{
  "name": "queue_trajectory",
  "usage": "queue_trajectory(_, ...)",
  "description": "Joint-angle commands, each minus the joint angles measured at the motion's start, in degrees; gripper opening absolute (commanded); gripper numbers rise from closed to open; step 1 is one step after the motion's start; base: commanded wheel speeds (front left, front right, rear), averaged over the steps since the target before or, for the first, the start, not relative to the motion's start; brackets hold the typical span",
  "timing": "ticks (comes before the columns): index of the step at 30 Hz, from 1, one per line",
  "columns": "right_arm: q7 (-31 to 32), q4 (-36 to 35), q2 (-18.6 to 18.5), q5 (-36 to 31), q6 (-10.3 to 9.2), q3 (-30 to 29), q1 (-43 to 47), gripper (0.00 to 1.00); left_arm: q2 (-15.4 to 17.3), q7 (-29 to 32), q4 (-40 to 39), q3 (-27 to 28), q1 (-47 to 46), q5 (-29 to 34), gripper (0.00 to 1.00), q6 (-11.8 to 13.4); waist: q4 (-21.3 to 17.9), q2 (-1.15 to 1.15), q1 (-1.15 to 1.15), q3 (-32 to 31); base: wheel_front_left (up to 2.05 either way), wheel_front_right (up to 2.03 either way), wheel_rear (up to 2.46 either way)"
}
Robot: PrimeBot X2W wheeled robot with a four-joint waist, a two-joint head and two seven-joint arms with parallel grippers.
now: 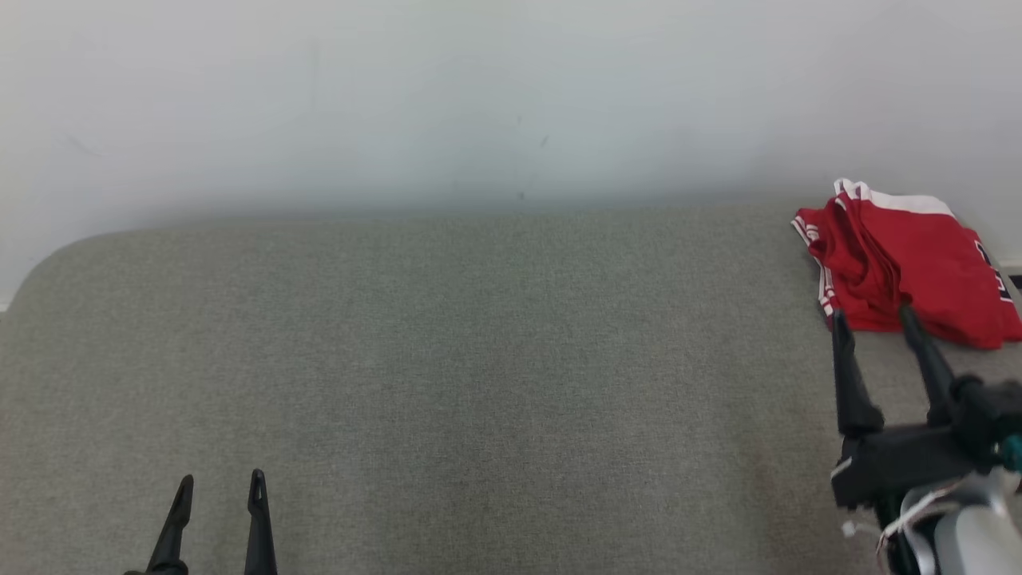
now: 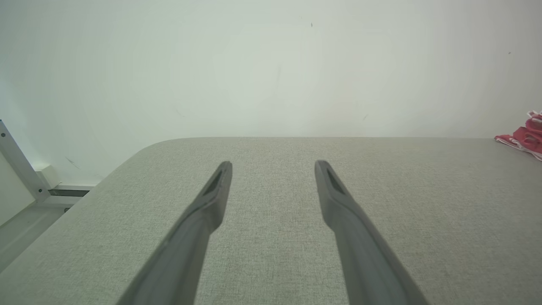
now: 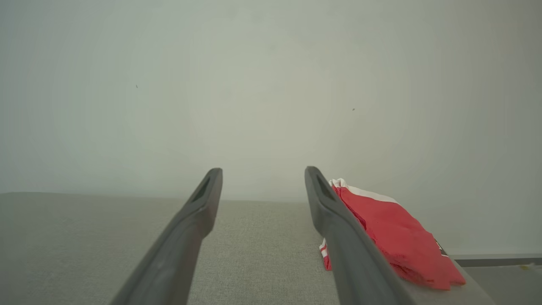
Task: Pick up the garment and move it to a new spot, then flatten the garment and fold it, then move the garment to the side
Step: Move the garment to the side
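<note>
The garment (image 1: 906, 267), a bright red jersey with white panels and striped trim, lies folded in a small heap at the far right corner of the grey table (image 1: 447, 351). The left wrist view catches a sliver of the garment (image 2: 525, 137) at its right edge. My right gripper (image 1: 874, 315) stands open just in front of it, fingertips near its front edge, holding nothing. In the right wrist view the garment (image 3: 394, 237) lies beyond and right of the right finger (image 3: 338, 228). My left gripper (image 1: 221, 485) is open low at the near left, far from the cloth.
A pale wall (image 1: 479, 96) rises right behind the table's far edge. The table's rounded left corner (image 2: 139, 150) drops to a floor with a metal frame (image 2: 19, 165). The table's right edge (image 3: 474, 288) lies just past the garment.
</note>
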Motion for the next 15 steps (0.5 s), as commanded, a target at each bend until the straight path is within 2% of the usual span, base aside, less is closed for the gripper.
queue_trajectory(1,0.06,-1.41,1.59,-0.54,-0.17,-0.55,2.59,1.0,-0.27,-0.39,0.43,-0.25,0.38,-0.1,1.0,0.19,0.92,0.01,0.01,-1.32,0.0,0.0,0.0)
queue_trajectory(7,-0.34,-4.8,7.53,-1.35,-0.17,-2.85,10.77,1.0,-0.48,-0.57,1.85,-0.76,-0.06,-0.34,1.0,-0.09,1.31,0.01,0.01,-2.45,0.0,0.0,0.0)
queue_trajectory(15,-1.98,-3.45,10.97,-2.15,-0.17,-1.99,15.76,1.0,-0.19,-0.7,3.29,-1.44,-0.25,-0.28,1.0,-0.31,1.46,0.01,0.01,-3.4,0.0,0.0,0.0)
